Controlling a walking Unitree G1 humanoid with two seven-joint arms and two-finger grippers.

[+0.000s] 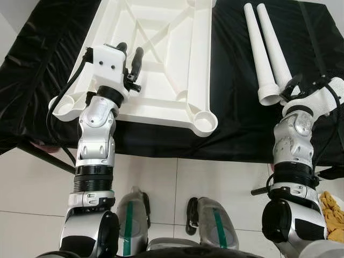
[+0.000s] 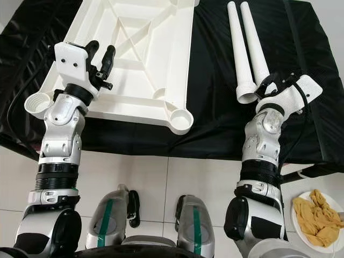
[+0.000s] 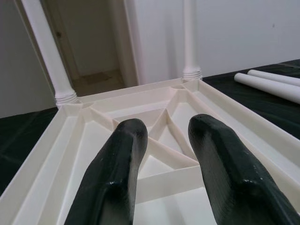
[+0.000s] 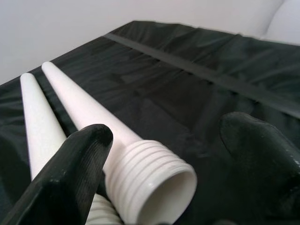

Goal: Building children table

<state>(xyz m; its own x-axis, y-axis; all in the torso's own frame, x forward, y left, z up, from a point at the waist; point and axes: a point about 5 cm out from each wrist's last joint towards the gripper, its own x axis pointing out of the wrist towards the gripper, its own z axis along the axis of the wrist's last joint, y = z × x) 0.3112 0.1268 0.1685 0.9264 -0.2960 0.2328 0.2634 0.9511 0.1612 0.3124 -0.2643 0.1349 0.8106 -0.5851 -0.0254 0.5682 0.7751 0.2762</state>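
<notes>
The white plastic tabletop (image 1: 201,64) lies upside down on black cloth, ribs facing up. Two white legs (image 3: 44,51) (image 3: 189,37) stand upright in its far corners. The two near corner sockets (image 1: 206,121) (image 1: 64,105) are hollow. My left gripper (image 1: 130,52) hovers open over the tabletop's near left part, holding nothing. Two loose tapered legs (image 1: 257,48) (image 1: 273,43) lie side by side on the cloth to the right. My right gripper (image 2: 278,80) is open at their near ends. The threaded end of one leg (image 4: 150,173) sits between its fingers.
The black cloth (image 1: 236,107) covers a low platform whose front edge runs just ahead of my body. White floor tiles (image 1: 177,183) lie below. A plate holding something yellow (image 2: 317,215) sits on the floor at the lower right.
</notes>
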